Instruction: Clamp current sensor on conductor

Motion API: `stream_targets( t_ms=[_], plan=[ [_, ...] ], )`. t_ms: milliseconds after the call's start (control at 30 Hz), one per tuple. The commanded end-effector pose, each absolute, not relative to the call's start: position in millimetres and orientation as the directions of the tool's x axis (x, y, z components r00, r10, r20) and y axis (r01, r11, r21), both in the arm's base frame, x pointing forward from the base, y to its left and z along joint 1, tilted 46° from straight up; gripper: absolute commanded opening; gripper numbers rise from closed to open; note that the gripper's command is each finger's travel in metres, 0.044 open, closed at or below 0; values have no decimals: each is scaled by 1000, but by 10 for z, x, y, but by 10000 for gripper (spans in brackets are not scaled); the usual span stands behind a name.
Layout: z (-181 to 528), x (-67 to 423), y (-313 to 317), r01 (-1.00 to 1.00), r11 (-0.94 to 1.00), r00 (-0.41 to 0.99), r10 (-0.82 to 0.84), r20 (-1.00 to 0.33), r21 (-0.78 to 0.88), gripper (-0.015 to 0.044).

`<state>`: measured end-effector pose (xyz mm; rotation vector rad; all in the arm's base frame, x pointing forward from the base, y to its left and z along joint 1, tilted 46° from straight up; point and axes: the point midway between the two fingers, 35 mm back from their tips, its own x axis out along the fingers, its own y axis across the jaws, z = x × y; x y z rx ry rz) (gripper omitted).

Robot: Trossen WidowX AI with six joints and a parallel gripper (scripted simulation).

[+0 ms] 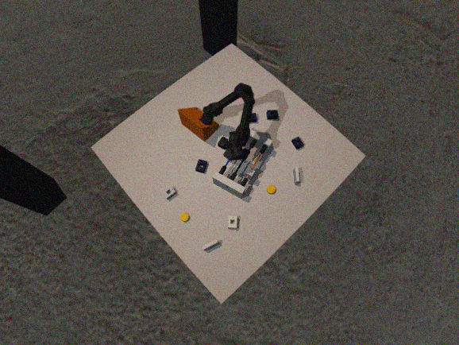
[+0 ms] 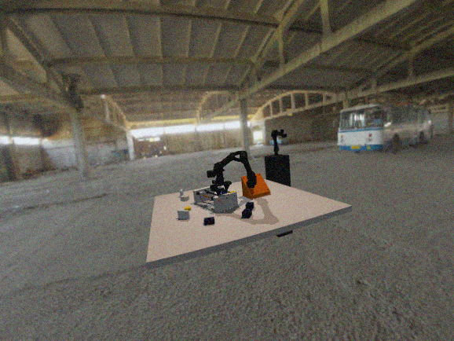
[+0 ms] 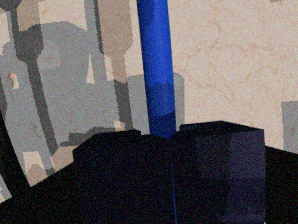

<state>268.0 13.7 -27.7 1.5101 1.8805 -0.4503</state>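
In the wrist view the dark split-core sensor point(image 3: 127, 189) sits round a blue conductor point(image 3: 152, 43) point(image 1: 226, 162), its two halves meeting along a thin seam over the wire. My gripper point(image 3: 162, 153) point(image 1: 234, 153) point(image 2: 219, 188) is shut on the sensor, with black fingers on both of its sides. It hangs low over the grey-white fixture point(image 1: 228, 184) point(image 2: 227, 202), which carries several parallel conductors. I cannot read a LOAD marker or see the sensor's arrow in any view.
An orange block point(image 1: 194, 121) point(image 2: 255, 188) holds the arm's base. Dark small sensors point(image 1: 202, 165) point(image 1: 272, 114) point(image 1: 297, 142), yellow discs point(image 1: 271, 189) point(image 1: 184, 216) and white pieces point(image 1: 296, 175) point(image 1: 233, 222) lie scattered on the table point(image 1: 139, 159). A black pedestal point(image 2: 277, 169) stands behind.
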Motion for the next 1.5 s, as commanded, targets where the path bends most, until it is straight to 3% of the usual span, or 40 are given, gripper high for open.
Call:
stream_targets(
  t_ms=[0,900,1467],
  plan=[
    [-276,2686,135,952,268,-99,720,-687,144,0],
    [-276,2686,135,952,268,-99,720,-687,144,0],
    [-271,2691,118,950,288,-126,709,-694,121,440]
  ],
)
